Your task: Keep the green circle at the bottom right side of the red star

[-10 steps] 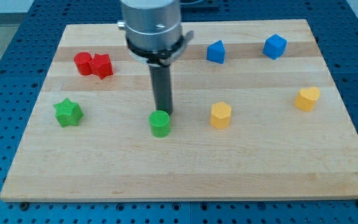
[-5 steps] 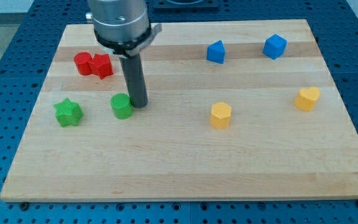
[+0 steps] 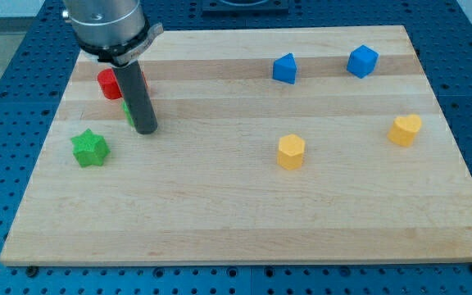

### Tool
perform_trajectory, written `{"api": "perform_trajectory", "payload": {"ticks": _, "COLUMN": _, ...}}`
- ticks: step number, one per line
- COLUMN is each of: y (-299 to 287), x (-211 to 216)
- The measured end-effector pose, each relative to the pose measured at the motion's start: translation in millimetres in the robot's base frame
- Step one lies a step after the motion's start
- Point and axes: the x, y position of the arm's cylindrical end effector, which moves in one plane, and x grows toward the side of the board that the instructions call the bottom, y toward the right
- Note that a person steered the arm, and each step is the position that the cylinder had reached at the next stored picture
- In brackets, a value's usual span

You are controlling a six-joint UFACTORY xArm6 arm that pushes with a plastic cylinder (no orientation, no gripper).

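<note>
My tip (image 3: pixel 144 131) rests on the wooden board (image 3: pixel 236 221) at the view's upper left. The green circle (image 3: pixel 127 113) is almost wholly hidden behind the rod; only a green sliver shows at the rod's left edge, just above the tip. The red star (image 3: pixel 145 85) is also mostly covered by the rod, with a thin red strip showing on the rod's right. A second red block (image 3: pixel 107 83) sits right beside it on the left. The green sliver lies just below the red blocks.
A green star (image 3: pixel 89 148) lies below and left of my tip. Two blue blocks (image 3: pixel 284 68) (image 3: pixel 362 61) sit at the view's top right. Two yellow blocks (image 3: pixel 291 152) (image 3: pixel 406 129) sit at the middle right.
My tip has swept left and up across the board, pushing the green circle from the board's middle to just below the red blocks. The other blocks have not moved.
</note>
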Motion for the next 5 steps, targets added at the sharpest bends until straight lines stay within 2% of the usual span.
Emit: {"api": "perform_trajectory", "payload": {"ticks": 5, "y": -41.2, "x": -0.3}}
